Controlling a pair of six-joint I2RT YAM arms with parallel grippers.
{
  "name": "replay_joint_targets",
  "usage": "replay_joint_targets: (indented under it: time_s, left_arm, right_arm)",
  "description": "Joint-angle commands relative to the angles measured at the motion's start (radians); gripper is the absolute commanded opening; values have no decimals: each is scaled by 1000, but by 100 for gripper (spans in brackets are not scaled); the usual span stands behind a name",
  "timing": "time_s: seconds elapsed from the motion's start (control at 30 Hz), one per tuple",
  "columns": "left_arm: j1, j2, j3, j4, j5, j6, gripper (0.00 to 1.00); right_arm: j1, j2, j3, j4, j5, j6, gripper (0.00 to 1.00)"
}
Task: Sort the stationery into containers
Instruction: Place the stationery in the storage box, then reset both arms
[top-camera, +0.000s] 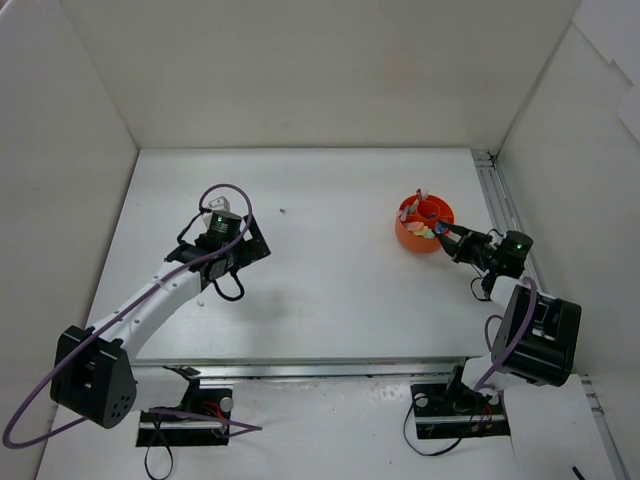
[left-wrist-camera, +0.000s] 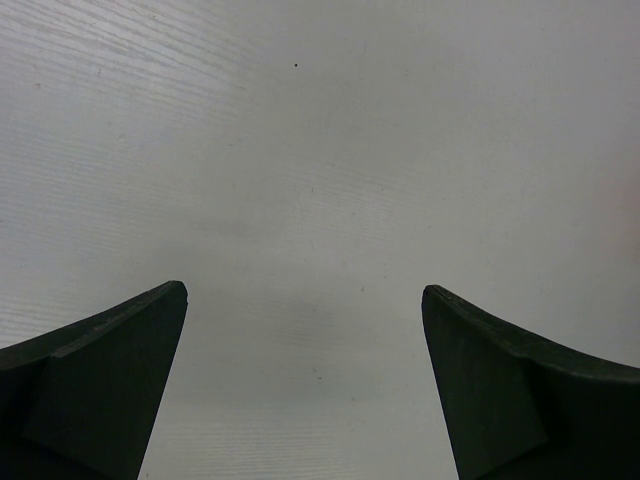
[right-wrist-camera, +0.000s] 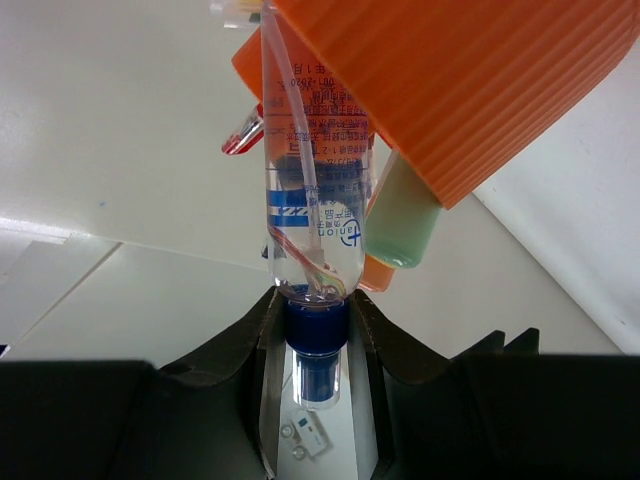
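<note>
The right gripper (right-wrist-camera: 318, 318) is clenched on the blue cap of a clear glue bottle, whose body runs up beside markers at the orange cup (right-wrist-camera: 470, 80), far right on the table (top-camera: 330, 300). The left gripper (left-wrist-camera: 304, 292) hangs spread wide above the table, well apart.

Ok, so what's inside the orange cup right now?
Things stick out of the orange cup: a blue-capped clear glue bottle clamped by the right gripper, a pale green marker, a red pen. The cup wall hides their lower ends.

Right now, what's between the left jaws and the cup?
Only bare table from the left jaws to the cup, bar a tiny speck; the top view shows it.
</note>
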Motion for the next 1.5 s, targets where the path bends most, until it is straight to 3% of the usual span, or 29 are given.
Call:
replay_joint_targets:
  time_s: [0.0, 0.1, 0.4, 0.57, 0.6, 0.63, 0.87, 0.97, 1.0, 1.03, 1.1, 1.13, 1.17, 1.23, 1.47]
  left_arm:
    - [-4, 5, 63, 10, -8, -8, 100]
    - [-4, 12, 71, 4, -9, -8, 100]
    - [-4, 18, 71, 11, -3, -6, 100]
    - [-13, 20, 77, 13, 1, 3, 100]
    - [-13, 20, 78, 14, 0, 8, 100]
    - [-22, 17, 81, 14, -3, 11, 100]
    - [-80, 2, 103, 24, -35, 61, 100]
    - [-103, -15, 111, 39, -45, 106, 100]
    - [-118, -24, 112, 45, -54, 120, 100]
    - [-128, -41, 115, 48, -65, 132, 100]
    - [-146, -63, 120, 47, -88, 166, 100]
    - [-155, -84, 121, 45, -115, 173, 100]
    - [-169, -97, 123, 40, -132, 181, 100]
    - [-183, -138, 115, 27, -181, 183, 100]
    - [-194, -221, 97, -56, -289, 152, 100]
  right_arm:
    - [-22, 22, 14, 80, -55, -16, 5]
    - [-23, 30, 32, 82, -74, -26, 12]
    - [-31, 4, 90, 82, -99, -36, 64]
    - [-33, -24, 153, 79, -121, -79, 76]
    - [-33, -30, 165, 77, -128, -104, 91]
    - [-34, -46, 187, 77, -134, -110, 98]
    - [-36, -125, 240, 71, -202, -176, 98]
    - [-33, -163, 300, 56, -249, -287, 98]
    - [-31, -174, 328, 27, -260, -447, 98]
    - [-28, -209, 416, -263, -263, -595, 98]
    - [15, -238, 605, -860, -6, -1094, 98]
    - [54, -255, 791, -1240, 222, -1403, 98]
    - [108, -275, 831, -1287, 647, -1447, 98]
    - [178, -370, 819, -1271, 912, -1464, 98]
    - [222, -488, 750, -1247, 1179, -1484, 98]
